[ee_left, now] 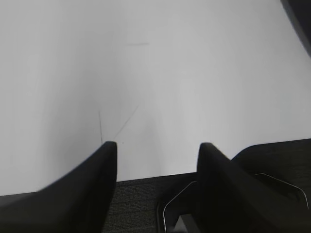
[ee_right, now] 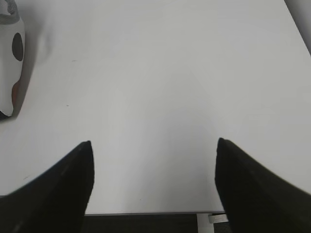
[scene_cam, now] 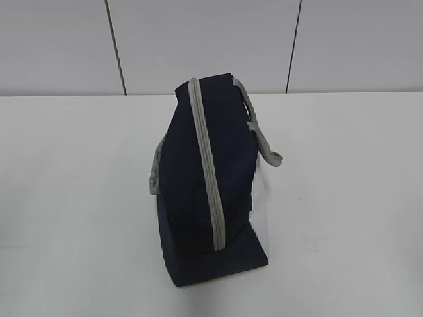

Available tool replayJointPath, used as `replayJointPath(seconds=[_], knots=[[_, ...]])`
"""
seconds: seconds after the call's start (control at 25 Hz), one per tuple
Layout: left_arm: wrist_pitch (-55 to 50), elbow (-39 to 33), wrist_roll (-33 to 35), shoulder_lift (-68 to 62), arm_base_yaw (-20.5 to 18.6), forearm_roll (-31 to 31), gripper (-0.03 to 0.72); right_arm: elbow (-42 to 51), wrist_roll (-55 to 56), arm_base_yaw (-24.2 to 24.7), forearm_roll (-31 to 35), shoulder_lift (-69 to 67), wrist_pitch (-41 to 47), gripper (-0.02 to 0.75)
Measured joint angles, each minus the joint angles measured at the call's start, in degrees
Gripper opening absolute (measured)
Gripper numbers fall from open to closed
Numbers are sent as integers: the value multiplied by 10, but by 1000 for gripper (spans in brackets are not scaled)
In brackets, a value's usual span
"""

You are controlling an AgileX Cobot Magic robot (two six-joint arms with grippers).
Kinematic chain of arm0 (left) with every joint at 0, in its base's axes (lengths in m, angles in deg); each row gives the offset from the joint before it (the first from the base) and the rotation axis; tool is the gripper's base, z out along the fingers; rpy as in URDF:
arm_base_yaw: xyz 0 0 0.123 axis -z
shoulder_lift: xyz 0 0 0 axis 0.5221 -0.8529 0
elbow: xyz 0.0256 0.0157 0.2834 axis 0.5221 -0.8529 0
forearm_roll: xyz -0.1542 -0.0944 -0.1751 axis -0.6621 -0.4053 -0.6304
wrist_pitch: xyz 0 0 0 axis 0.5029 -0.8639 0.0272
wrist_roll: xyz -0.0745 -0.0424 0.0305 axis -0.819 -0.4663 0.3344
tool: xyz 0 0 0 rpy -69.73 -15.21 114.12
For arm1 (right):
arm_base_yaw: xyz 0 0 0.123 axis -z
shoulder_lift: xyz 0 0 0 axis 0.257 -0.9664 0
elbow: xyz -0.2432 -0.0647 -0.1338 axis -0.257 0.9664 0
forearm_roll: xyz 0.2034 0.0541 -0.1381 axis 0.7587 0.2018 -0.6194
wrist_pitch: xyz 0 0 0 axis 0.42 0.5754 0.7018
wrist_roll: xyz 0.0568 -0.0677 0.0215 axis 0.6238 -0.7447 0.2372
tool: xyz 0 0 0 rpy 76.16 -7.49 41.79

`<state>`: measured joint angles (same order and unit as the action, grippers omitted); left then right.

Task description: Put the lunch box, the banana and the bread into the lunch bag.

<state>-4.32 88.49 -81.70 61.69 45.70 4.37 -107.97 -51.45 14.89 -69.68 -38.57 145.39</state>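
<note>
The zipped navy-blue fabric lunch bag (scene_cam: pixel 211 178) is hiding its whole interior. Up and left of the right gripper's black fingers (ee_right: pixel 73 184), the frame edge is cutting off a white, black-spotted panel (ee_right: pixel 12 68), leaving it unidentifiable.

Both pincers apart, holding nothing.
My left pincer (ee_left: pixel 156 148) has its jaws parted midway; my right pincer (ee_right: pixel 153 145) is spread wider, both tilted down over the table (ee_right: pixel 160 73). Neither arm shows in the exterior view.

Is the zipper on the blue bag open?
No, the lunch bag has its grey zipper running shut along the whole top in the exterior view.
</note>
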Motion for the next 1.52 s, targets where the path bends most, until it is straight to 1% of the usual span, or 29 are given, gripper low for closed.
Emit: replayJointPath(seconds=[0.52,0.6,0.76,0.84,1.04,1.2,1.32,1.52], knots=[[0,-1,-2,8,0,-4,377,0,0,0,-1,0,0,576],[0,-1,-2,29,0,-4,375,0,0,0,-1,6,0,576],[-2,-1,-2,113,-4,-5,374,1,0,0,-1,33,0,576],[-5,-1,-2,157,-21,-5,374,1,0,0,-1,36,0,576],[-8,-1,-3,228,-92,-5,349,1,0,0,-2,38,0,577],[-10,-1,-3,268,-138,-5,340,1,0,0,-2,38,0,576],[-14,-1,-3,274,-153,-5,340,1,0,0,-3,38,0,576],[-14,-1,-4,275,-154,-5,340,1,0,0,-4,38,0,577]])
